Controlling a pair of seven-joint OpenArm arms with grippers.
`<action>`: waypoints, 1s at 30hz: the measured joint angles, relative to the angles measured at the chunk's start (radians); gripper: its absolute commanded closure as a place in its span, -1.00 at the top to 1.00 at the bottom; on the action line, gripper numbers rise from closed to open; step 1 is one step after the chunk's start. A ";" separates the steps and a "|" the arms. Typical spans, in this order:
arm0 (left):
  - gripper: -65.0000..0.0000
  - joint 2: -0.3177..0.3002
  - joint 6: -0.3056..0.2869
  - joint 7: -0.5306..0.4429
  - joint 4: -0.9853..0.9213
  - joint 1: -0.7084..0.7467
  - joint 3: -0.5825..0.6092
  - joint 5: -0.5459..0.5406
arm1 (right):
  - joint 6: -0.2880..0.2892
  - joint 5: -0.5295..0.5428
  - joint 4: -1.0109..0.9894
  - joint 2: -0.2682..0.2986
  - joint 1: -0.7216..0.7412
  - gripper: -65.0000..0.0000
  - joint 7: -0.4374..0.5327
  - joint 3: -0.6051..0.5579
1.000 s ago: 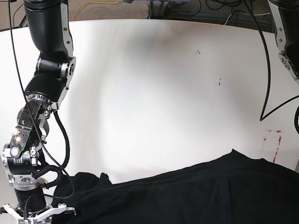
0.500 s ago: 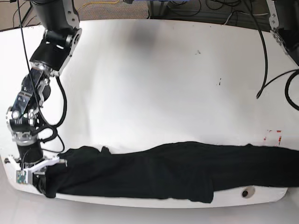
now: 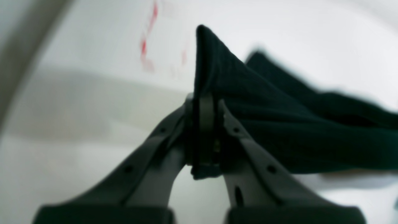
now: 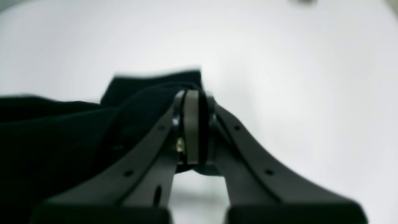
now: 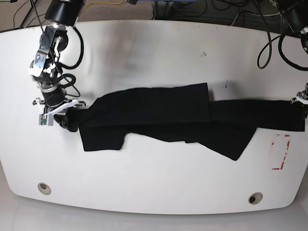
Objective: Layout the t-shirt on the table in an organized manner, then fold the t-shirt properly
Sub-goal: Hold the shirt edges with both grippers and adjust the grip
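Note:
The black t-shirt (image 5: 159,113) is pulled out in a long band across the middle of the white table (image 5: 154,53). One flap lies flat at the upper middle and another hangs toward the front right. My right gripper (image 5: 67,118) is shut on the shirt's left end, and the right wrist view shows cloth (image 4: 62,130) pinched at the closed gripper tips (image 4: 194,102). At the table's right edge my left gripper (image 5: 301,108) is shut on the other end. In the left wrist view a cloth corner (image 3: 279,124) sticks up past that gripper's closed tips (image 3: 205,105).
A red-outlined rectangle mark (image 5: 280,151) lies just in front of the shirt's right end, and it shows blurred as the red mark (image 3: 146,53) in the left wrist view. Two metal-ringed holes (image 5: 44,187) (image 5: 254,198) sit near the front edge. Cables hang behind the table's far edge.
Both arms have carried the shirt from the table's front edge back to its middle. The shirt is now drawn out wider, with its flaps spread on the surface.

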 measured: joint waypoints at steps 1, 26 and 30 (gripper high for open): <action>-1.00 0.000 -0.021 -0.003 0.000 0.024 0.000 0.005 | -0.001 0.002 0.000 -0.010 -0.021 -1.00 0.013 0.000; -1.00 0.064 -0.240 -0.076 -0.004 0.256 -0.037 0.273 | -0.005 -0.005 0.036 -0.152 -0.299 0.08 0.028 -0.002; -1.00 0.061 -0.240 -0.075 -0.003 0.267 -0.035 0.274 | -0.005 -0.001 0.066 -0.163 -0.335 0.11 0.025 -0.003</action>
